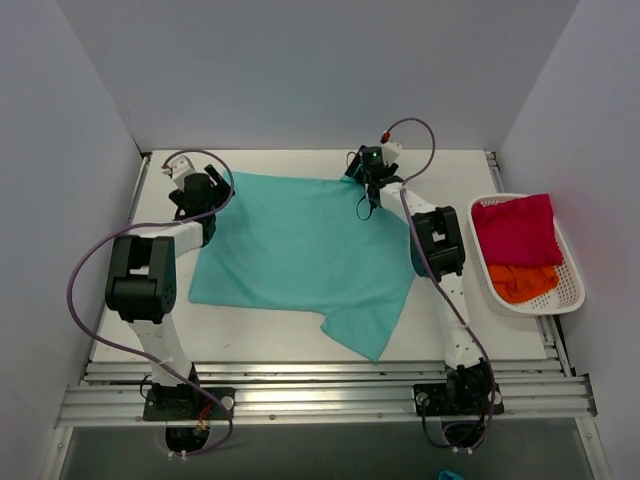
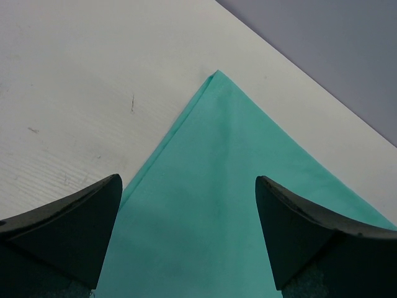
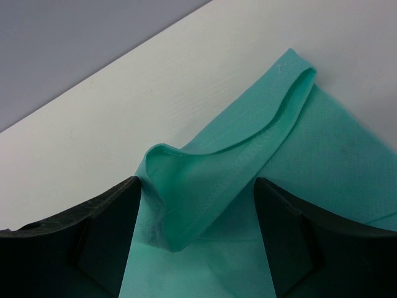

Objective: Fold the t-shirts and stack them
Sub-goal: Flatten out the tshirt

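While the teal t-shirt (image 1: 300,250) was seen from above lying spread across the tabletop (image 1: 270,335), one corner reaching toward the near edge, the claws were made plain only by the wrist views. The left claw (image 2: 188,180) was set wide over the flat far-left corner, with nothing gripped. The right claw (image 3: 195,180) was parted too, a raised fold of hem lying between its fingers, unpinched. Only from overhead were the crimson-pink t-shirt (image 1: 515,228) and the orange t-shirt (image 1: 522,282) shown, heaped in the white basket (image 1: 576,282) at the right.
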Motion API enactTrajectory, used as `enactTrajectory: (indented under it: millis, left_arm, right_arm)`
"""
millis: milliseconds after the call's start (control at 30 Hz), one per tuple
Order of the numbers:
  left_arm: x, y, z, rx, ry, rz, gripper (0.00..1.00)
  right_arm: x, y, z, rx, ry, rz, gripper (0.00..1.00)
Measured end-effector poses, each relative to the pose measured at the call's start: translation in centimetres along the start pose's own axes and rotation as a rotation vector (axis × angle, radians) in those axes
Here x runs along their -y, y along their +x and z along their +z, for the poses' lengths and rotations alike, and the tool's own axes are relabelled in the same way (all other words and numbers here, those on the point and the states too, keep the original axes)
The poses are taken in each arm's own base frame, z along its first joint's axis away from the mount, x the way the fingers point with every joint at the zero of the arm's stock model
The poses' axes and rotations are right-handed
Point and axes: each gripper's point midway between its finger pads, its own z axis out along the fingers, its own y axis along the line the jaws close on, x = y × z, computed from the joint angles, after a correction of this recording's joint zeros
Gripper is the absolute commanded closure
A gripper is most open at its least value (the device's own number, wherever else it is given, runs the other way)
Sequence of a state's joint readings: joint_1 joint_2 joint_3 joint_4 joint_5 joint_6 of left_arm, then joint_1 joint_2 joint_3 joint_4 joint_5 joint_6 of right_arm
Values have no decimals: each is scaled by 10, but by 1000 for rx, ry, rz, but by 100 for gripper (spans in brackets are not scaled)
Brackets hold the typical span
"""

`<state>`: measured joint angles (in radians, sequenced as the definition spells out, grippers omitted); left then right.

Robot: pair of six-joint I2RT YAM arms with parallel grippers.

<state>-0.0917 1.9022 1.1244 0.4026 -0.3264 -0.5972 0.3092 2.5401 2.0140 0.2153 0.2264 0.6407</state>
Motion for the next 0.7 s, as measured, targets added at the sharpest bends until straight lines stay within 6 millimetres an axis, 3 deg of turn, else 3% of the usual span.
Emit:
enactTrajectory:
  millis: [700]
  left_arm:
    - [-3, 11, 6, -15, 2, 11, 2]
  right_arm:
    - [-29, -13, 29, 62, -80, 72, 27]
